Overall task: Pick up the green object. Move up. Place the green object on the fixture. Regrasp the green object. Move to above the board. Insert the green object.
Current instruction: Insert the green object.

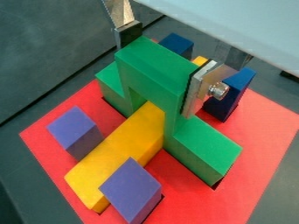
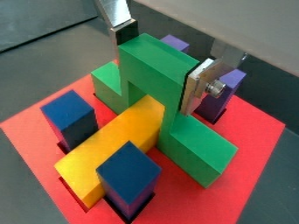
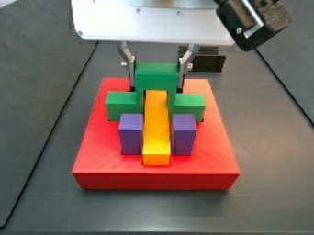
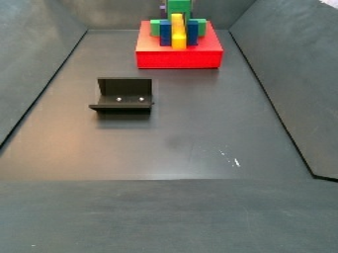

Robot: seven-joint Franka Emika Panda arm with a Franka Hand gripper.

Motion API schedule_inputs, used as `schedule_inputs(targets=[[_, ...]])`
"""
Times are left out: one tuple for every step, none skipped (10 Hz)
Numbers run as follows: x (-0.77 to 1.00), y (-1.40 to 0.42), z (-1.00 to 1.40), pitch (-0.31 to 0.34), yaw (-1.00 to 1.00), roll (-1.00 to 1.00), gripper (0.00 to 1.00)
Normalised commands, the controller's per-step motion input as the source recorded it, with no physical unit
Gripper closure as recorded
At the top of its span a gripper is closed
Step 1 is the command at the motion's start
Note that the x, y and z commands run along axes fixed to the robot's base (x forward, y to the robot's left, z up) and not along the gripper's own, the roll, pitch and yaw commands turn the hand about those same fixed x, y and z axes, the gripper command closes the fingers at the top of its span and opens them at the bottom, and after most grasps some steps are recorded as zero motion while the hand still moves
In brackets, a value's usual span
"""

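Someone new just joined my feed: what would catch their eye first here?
Likely the bright green bridge-shaped plastic piece, straddling the long yellow bar on the large red square board, with the gripper at its raised middle, silver fingers on either side. Next, the small dark L-shaped fixture alone on the dark floor, well apart from the board.

Wrist views: close, steep above board (image 1: 263,122). Side views: near; far.
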Motion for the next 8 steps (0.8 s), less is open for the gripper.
schedule_inputs(targets=[[0.16,0.00,-0.75,-0.043,0.07,0.01,1.00],[0.17,-0.01,-0.89,-0.067,0.08,0.01,1.00],[0.16,-0.01,-0.94,-0.079,0.07,0.01,1.00],[0.13,-0.04,-1.00,-0.096,0.07,0.01,1.00],[0.11,-0.07,-1.00,-0.100,0.06,0.02,1.00],[0.05,-0.09,-1.00,-0.096,0.05,0.02,1.00],[0.00,0.00,-0.15,0.003,0.00,0.00,1.00],[0.00,0.00,0.00,0.000,0.00,0.00,1.00]])
